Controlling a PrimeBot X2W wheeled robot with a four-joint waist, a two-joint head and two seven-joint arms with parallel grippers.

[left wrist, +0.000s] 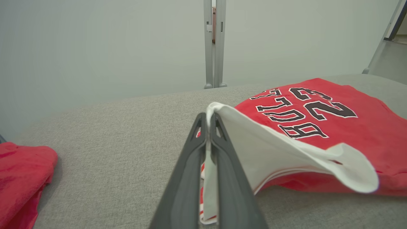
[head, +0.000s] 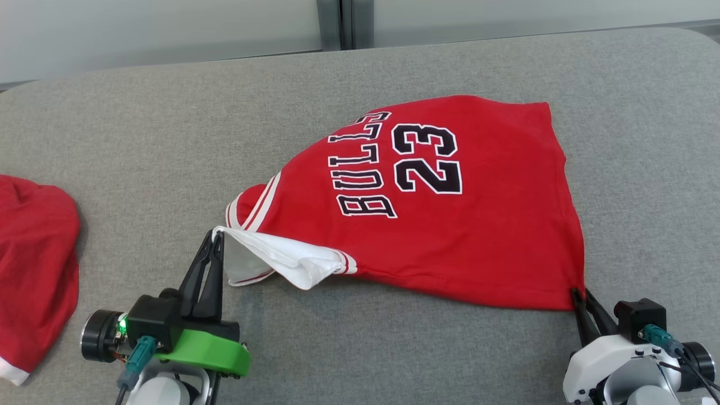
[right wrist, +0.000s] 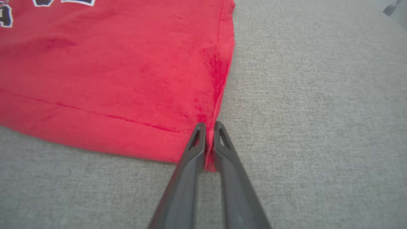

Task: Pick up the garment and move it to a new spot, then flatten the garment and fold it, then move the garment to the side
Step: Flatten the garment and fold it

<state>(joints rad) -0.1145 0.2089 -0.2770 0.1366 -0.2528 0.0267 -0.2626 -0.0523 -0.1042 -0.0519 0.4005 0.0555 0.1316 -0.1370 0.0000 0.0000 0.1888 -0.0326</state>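
- The left gripper [head: 216,235] [left wrist: 208,117] has its 2 dark fingers pressed together on a white edge of the garment [head: 450,236] [left wrist: 365,133]; in the left wrist view a thin strip of white cloth runs down between the fingers.
- The white fold [head: 281,256] [left wrist: 270,149] starts at those tips and hangs loosely off the garment's near left corner, raised a little above the table [head: 140,140] [left wrist: 111,127].
- The right gripper [head: 579,292] [right wrist: 208,125] is likewise pinched shut on the garment [right wrist: 111,70], at its near right corner, where the hem and side seam meet; red cloth shows between the 2 fingers in the right wrist view.
- The garment is a red jersey stretched between the 2 grippers, its near edge running from one pinch to the other and its body spreading away from them over the grey padded table [right wrist: 318,111].
- On the garment's upper face, "BULLS" [head: 363,169] and "23" [head: 427,160] are printed in black with white outlines, nearer the left gripper's end.
- Red and white stripes trim the garment just beside the left pinch.
- A second red cloth [head: 34,253] [left wrist: 19,171] lies well apart from the garment, beyond its left end, at the table's edge.
- Past the garment's far edge stands a pale wall with a grey upright post [head: 340,22] [left wrist: 214,44].
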